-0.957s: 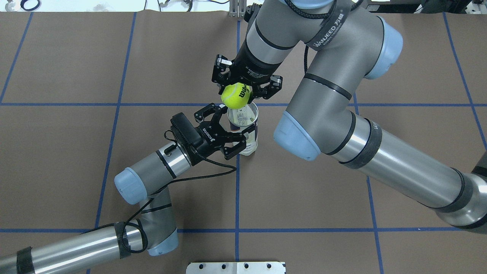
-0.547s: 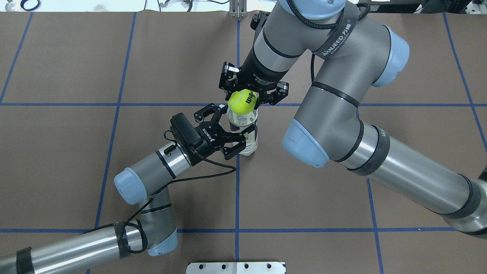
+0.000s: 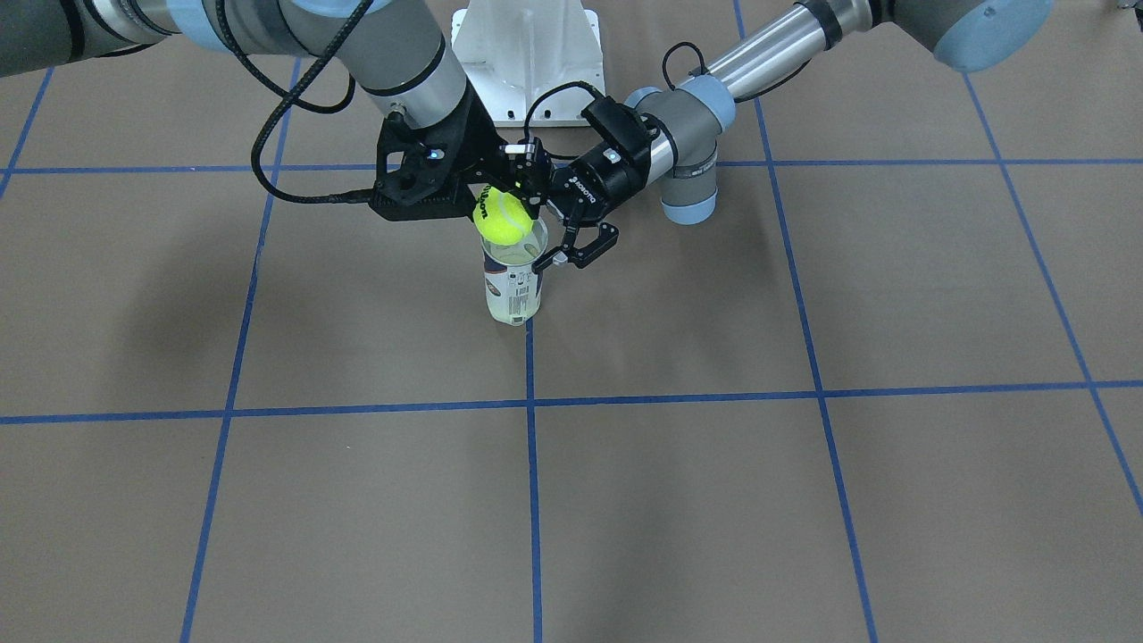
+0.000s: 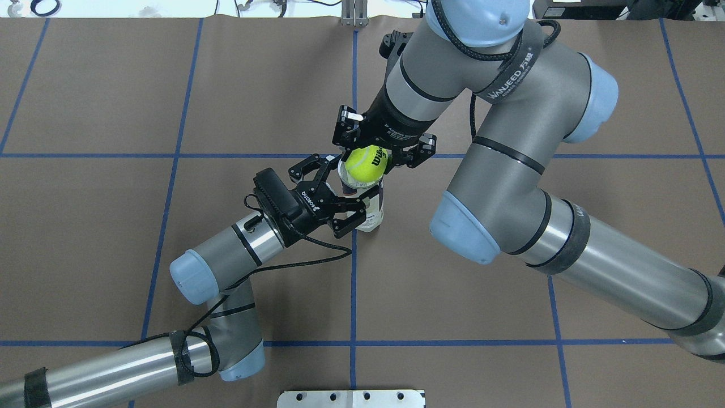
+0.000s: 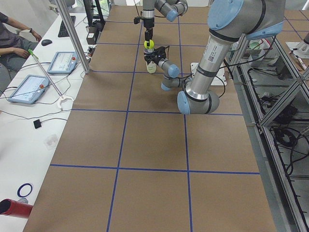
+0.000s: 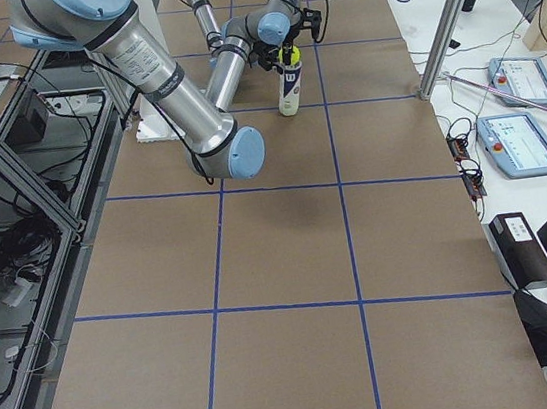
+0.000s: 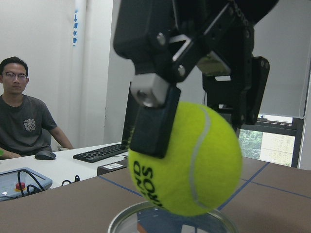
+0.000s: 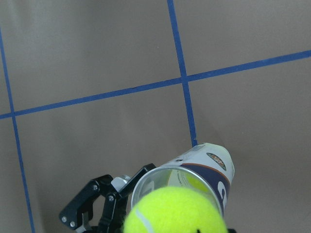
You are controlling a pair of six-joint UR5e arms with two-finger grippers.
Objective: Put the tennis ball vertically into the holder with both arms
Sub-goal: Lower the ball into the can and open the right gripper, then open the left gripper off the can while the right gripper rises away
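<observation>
The holder [image 4: 374,211], a clear can with a white and navy label, stands upright on the brown table; it also shows in the front view [image 3: 513,288] and the right wrist view [image 8: 214,165]. My left gripper [image 4: 346,194] grips its upper part from the side. My right gripper [image 4: 368,162] is shut on a yellow-green tennis ball [image 4: 366,160] and holds it just above the can's silver rim [image 7: 126,221]. The ball [image 3: 503,221] hangs over the open mouth. No other yellow ball lies at the can's bottom.
The white pedestal base [image 3: 527,54] stands behind the can on the robot's side. A metal plate [image 4: 351,396] lies at the near table edge. An operator [image 5: 9,38] sits at a desk with tablets beyond the table. Blue tape lines cross the mat.
My right arm has carried the ball toward the robot and down, from beyond the can to right over its mouth. My left gripper and the can have not moved.
</observation>
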